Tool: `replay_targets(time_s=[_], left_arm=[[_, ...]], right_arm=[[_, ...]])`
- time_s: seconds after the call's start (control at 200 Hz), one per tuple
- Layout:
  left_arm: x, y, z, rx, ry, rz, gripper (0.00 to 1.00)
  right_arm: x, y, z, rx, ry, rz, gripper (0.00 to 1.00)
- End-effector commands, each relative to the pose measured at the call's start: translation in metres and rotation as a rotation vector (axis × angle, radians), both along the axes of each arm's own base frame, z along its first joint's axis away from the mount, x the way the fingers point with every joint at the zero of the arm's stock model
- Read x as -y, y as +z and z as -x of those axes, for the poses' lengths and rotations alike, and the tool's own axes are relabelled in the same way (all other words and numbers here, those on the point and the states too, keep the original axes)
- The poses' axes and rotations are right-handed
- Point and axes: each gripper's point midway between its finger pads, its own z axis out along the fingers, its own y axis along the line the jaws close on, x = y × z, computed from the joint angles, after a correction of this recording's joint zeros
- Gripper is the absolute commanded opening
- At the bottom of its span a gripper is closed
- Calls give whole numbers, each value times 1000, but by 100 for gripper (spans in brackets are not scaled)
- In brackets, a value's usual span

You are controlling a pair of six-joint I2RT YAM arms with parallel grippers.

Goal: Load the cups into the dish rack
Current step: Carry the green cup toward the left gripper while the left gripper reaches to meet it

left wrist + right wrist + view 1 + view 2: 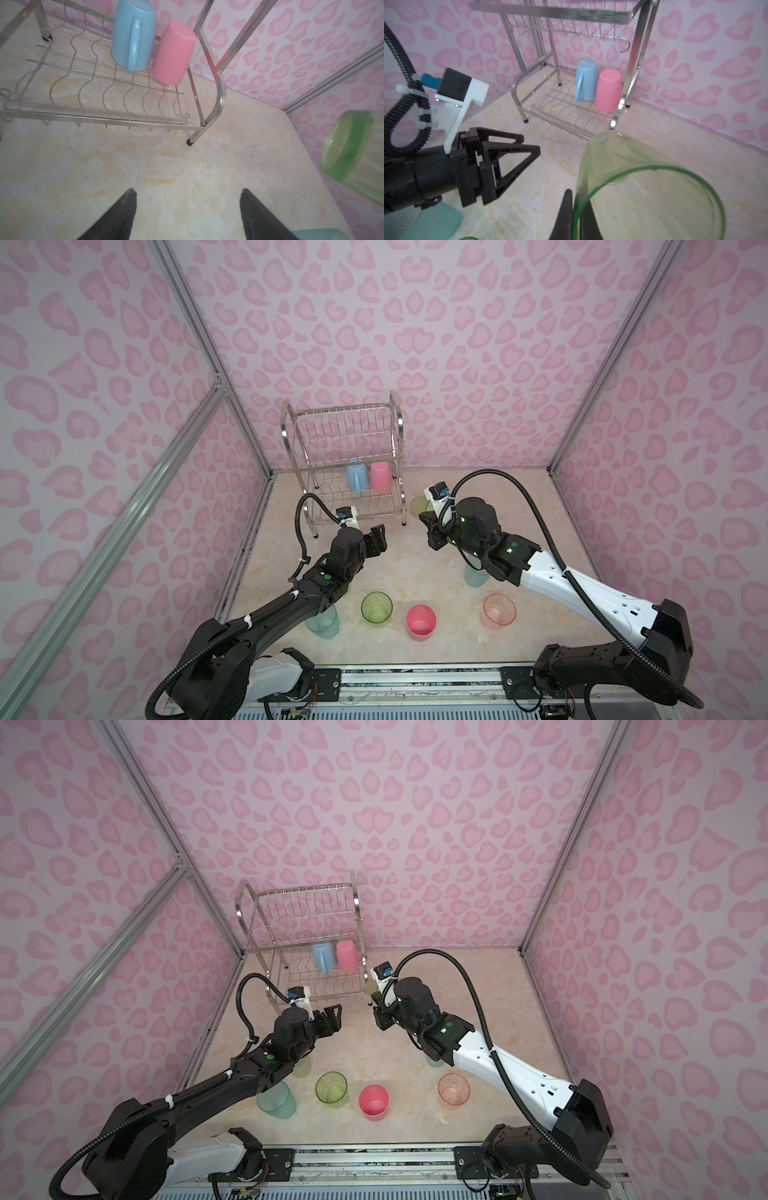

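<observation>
Pinching the thin wall of a translucent green cup (633, 153), the right gripper (576, 199) holds it tipped sideways in the air just beside the shiny chrome-wire dish rack (221, 99). A smooth light-blue mug (356, 481) and an opaque pink cup (381, 477) sit upside down on its lower shelf. The left gripper (188, 191) hovers over the marbled tabletop (145, 162), jaws apart and empty, arm stretched toward the rack.

Mug (356, 479) stands left of tumbler (381, 477) in rack (399, 423).

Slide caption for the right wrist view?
Right pincer grips a green cup by its rim before the dish rack; inverted blue mug and pink cup on its lower shelf.
</observation>
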Motion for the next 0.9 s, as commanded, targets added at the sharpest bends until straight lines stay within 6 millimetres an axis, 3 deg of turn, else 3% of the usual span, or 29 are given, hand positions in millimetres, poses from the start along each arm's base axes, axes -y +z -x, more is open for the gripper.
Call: replay_targets(time_s=[0.0, 0.165, 0.285, 0.455, 0.635, 0.895], left_arm=[[6, 9, 3, -92, 6, 266, 81], [2, 32, -2, -127, 21, 514, 84], [0, 51, -6, -141, 33, 650, 88], [9, 64, -15, -227, 2, 817, 92], [23, 80, -22, -263, -46, 901, 91], [26, 90, -25, -237, -57, 962, 91]], right_arm=[[-4, 59, -16, 149, 23, -297, 0], [12, 73, -19, 195, 30, -509, 0], [8, 67, -21, 197, 55, -570, 0], [1, 63, -24, 184, 113, -711, 0], [-13, 54, -29, 122, 173, -770, 0], [-32, 42, -33, 19, 258, -863, 0]])
